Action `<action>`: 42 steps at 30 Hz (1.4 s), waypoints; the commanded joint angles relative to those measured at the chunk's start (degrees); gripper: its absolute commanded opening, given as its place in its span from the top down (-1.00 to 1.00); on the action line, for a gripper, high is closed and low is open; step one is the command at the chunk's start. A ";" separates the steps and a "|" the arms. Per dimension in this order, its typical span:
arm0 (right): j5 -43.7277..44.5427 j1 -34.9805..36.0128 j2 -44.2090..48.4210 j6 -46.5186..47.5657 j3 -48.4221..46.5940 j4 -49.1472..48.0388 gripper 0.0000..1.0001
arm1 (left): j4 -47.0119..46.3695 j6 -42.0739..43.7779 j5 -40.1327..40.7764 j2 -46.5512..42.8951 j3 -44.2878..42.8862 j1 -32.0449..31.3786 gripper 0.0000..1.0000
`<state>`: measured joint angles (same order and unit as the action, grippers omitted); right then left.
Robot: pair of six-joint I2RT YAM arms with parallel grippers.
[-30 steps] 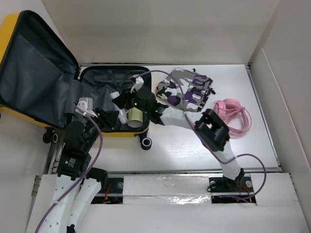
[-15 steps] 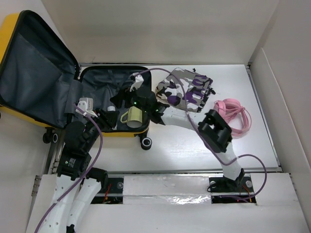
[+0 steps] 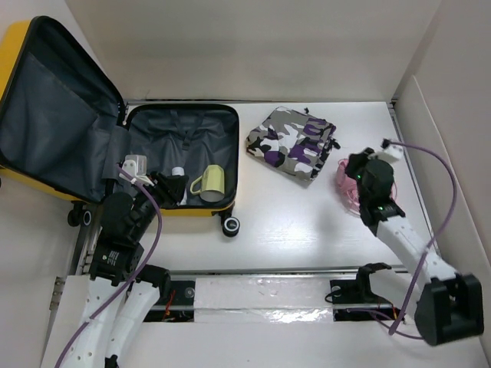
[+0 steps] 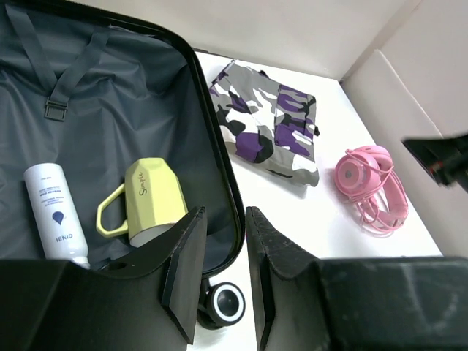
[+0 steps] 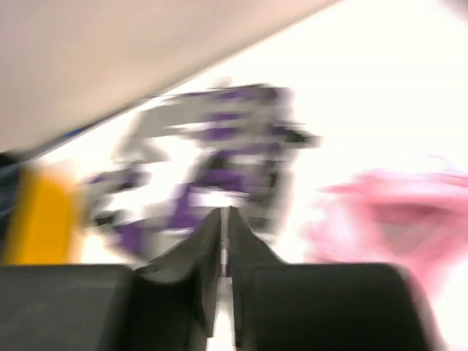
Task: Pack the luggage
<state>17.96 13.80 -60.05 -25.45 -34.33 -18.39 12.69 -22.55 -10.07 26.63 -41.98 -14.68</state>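
Note:
The yellow luggage [image 3: 234,153] lies open at the left, its lid [image 3: 54,107] raised and its dark grey lining [image 4: 110,95] showing. A pale yellow mug [image 3: 210,182] [image 4: 150,201] lies on its side inside, beside a white bottle [image 3: 178,176] [image 4: 53,212]. My left gripper [image 3: 167,186] [image 4: 225,212] hovers over the tray's near edge, slightly open and empty. My right gripper [image 3: 353,164] [image 5: 225,212] is shut and empty above the pink headphones [image 3: 343,190] [image 4: 369,186]. The right wrist view is blurred.
A folded purple camouflage garment [image 3: 293,143] [image 4: 267,128] lies on the white table between the luggage and the headphones. A caster wheel [image 3: 230,225] [image 4: 227,303] sticks out at the luggage's near corner. White walls enclose the table at the back and right.
My right gripper let go of the white bottle, which now lies in the luggage. The right arm swung away to the right, over the headphones. The left arm has not moved.

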 commanded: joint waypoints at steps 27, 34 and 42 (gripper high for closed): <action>-28.12 -16.08 -11.22 15.61 -2.85 22.89 -0.81 | -1.53 0.66 1.19 -3.96 -1.71 -3.43 0.50; -31.58 -16.09 -20.18 14.38 -4.87 20.77 -0.74 | -1.09 0.84 2.42 -4.75 -1.97 -4.04 0.49; -28.16 -16.09 -21.43 12.89 -4.35 19.62 0.44 | -0.74 1.01 3.21 -5.36 -2.23 -4.57 0.49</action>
<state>-11.11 -2.28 -82.98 -11.57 -38.04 2.92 13.26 -22.33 -7.40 22.06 -42.02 -18.79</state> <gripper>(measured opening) 0.353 0.251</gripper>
